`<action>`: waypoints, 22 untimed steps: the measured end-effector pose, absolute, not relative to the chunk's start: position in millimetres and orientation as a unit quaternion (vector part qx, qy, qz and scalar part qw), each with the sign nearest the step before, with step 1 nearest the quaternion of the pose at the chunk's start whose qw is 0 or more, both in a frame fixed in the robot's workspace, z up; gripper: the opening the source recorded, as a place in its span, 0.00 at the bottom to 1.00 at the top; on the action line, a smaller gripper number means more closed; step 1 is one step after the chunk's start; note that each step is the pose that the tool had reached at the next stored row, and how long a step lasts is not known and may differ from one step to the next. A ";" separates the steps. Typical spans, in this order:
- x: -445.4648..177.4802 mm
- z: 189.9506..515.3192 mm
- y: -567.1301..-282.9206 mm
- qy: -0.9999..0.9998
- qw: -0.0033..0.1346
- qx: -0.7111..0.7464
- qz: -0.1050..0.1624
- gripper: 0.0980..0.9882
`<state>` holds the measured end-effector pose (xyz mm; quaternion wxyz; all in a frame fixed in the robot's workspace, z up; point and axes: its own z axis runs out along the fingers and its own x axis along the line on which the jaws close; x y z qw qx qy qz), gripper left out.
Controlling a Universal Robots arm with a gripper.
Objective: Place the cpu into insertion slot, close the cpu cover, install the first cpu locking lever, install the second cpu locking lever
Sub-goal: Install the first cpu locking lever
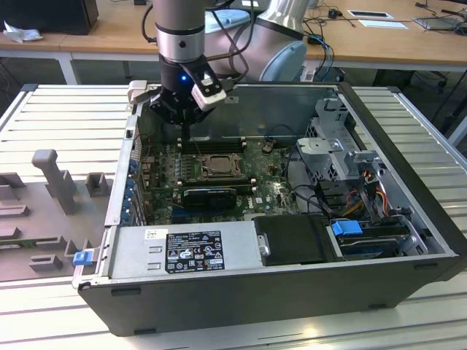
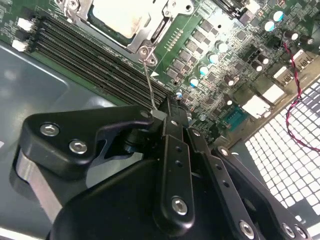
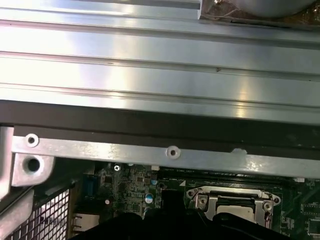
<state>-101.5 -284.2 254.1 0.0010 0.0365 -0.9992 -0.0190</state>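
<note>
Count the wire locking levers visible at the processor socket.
1: a wire lever runs from the socket corner to the gripper, which hides its end. Another may be hidden.

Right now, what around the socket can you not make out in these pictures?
Second wrist view: the cpu is cut off by the picture's edge; the locking lever has its free end hidden behind the gripper.
First wrist view: the insertion slot is partly hidden by a dark shape and the edge.
Exterior view: the cpu cover is too small to tell if latched.
</note>
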 end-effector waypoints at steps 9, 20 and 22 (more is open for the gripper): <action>-69.6 252.2 -284.1 -0.999 0.001 0.036 -0.019 0.01; -52.3 245.2 -284.8 -0.999 0.000 0.027 -0.042 0.01; -51.6 242.2 -284.8 -0.999 0.000 0.025 -0.042 0.01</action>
